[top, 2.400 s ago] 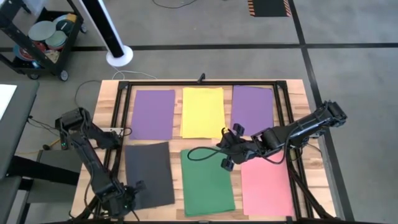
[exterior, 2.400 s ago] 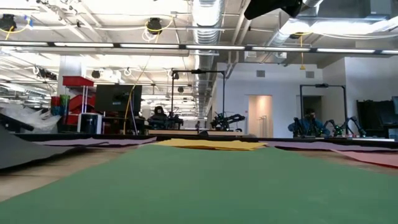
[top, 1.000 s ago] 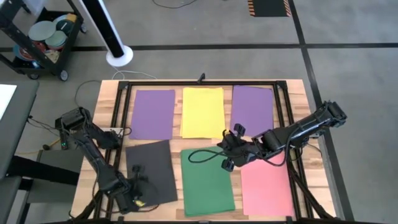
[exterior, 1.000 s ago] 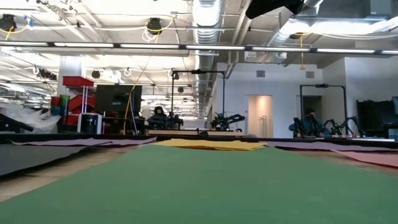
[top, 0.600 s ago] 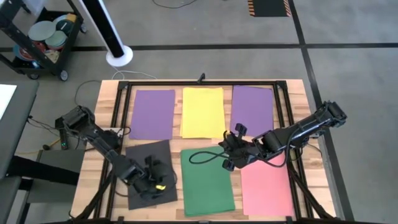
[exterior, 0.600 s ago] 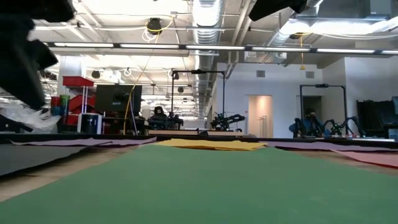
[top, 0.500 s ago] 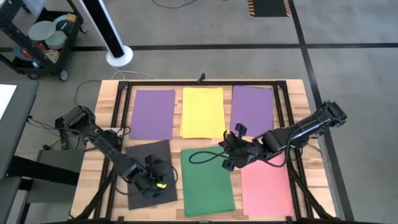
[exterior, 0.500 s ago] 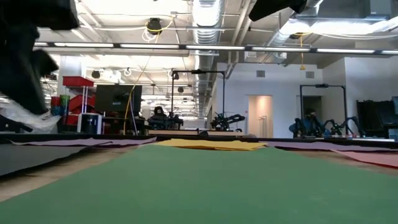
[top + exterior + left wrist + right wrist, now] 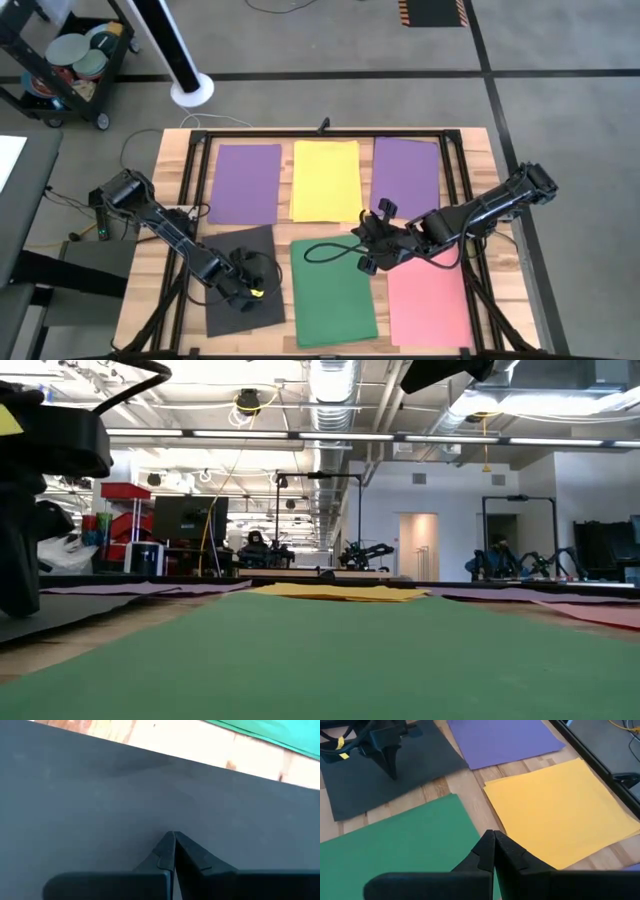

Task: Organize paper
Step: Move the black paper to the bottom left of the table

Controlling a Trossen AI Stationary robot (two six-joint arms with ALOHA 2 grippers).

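Six sheets of paper lie flat on the wooden table: purple (image 9: 246, 183), yellow (image 9: 326, 180) and purple (image 9: 406, 176) in the far row, and black (image 9: 225, 250), green (image 9: 332, 292) and pink (image 9: 428, 300) in the near row. My left gripper (image 9: 252, 292) is shut, its tips pointing steeply down at the black sheet (image 9: 100, 795); the right wrist view shows it too (image 9: 393, 775). My right gripper (image 9: 493, 832) is shut and empty, hovering high (image 9: 358, 243) over the gap between the yellow and green sheets. My left gripper's shut fingertips (image 9: 170, 845) come slanting down from the table's left at the black sheet's right half (image 9: 174, 822). I cannot tell whether they touch the paper or stand just above it. The sheet lies flat on the table.
Black frame rails (image 9: 190, 200) run along the table's sides and far edge. A loose cable loop (image 9: 320, 250) hangs by my right gripper over the green sheet. Beyond the table stand a cart with dishes (image 9: 70, 60) and a white column base (image 9: 190, 90).
My left gripper has travelled from the black sheet's near left part toward the table's right and far edges, to the sheet's right half, and has sunk toward the paper. The black sheet has shifted a little, and its raised part now lies flat.
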